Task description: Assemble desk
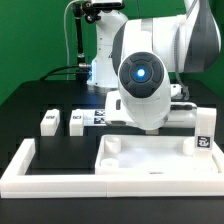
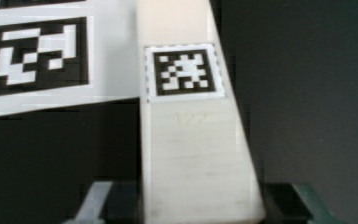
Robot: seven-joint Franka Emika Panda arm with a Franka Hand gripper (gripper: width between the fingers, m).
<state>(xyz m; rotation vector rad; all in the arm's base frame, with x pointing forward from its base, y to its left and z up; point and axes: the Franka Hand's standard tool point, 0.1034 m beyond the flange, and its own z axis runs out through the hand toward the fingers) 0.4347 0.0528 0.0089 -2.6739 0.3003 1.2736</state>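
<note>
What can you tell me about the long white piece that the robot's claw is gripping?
The white piece is long, straight and matte, plastic by its look, with one black-and-white square tag toward its far end. The gripper is shut on its near end, one finger at each side. The marker board lies beside its far end.

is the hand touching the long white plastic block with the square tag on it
Touching. The wrist view shows the hand closed on the long white plastic tagged block, a finger flush against each side, no gap.
</note>
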